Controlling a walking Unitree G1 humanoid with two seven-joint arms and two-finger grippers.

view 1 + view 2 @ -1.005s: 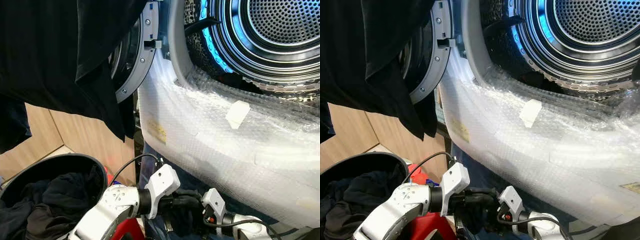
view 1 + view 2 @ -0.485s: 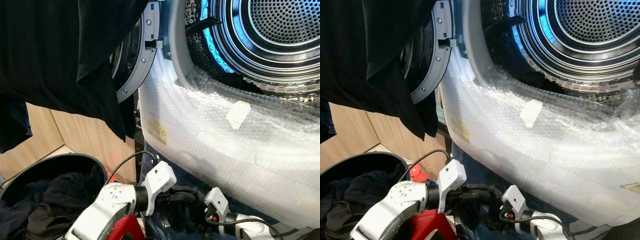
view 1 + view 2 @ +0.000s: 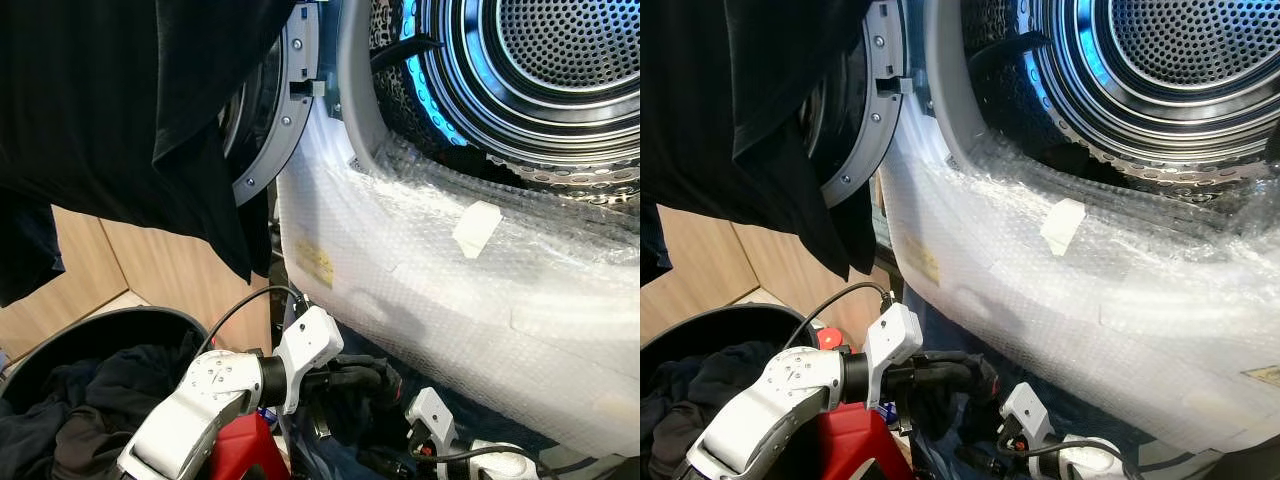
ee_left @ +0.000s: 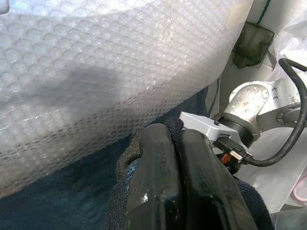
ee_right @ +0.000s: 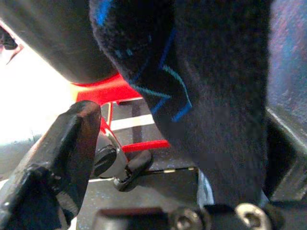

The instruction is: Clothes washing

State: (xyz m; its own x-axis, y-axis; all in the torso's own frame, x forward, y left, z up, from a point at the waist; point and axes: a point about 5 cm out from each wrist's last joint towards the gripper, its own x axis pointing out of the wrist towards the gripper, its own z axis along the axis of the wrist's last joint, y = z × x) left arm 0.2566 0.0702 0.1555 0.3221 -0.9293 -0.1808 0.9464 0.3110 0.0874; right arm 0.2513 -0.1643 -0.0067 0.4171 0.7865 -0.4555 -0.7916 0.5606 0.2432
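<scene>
My left gripper (image 3: 383, 374) is shut on a dark knitted garment with blue lines (image 3: 350, 405), held low in front of the washing machine, below its bubble-wrapped front (image 3: 450, 280). In the left wrist view the two fingers (image 4: 163, 172) press together with the dark cloth wrapped round them. Just below and to the right is my right gripper (image 5: 184, 124), open, and the garment (image 5: 216, 96) hangs down between its spread fingers (image 5: 62, 158). Up at the right the open drum (image 3: 560, 60) shows its perforated back wall.
The round door (image 3: 275, 120) stands open to the left with black cloth (image 3: 120, 100) draped over it. A black basket (image 3: 120, 325) of dark clothes (image 3: 90, 410) sits at lower left. A red frame (image 3: 240, 450) is beneath my left arm. Wooden panels lie behind.
My left gripper has drawn back to the left and slightly up with the dark garment. The right arm has sunk lower in view.
</scene>
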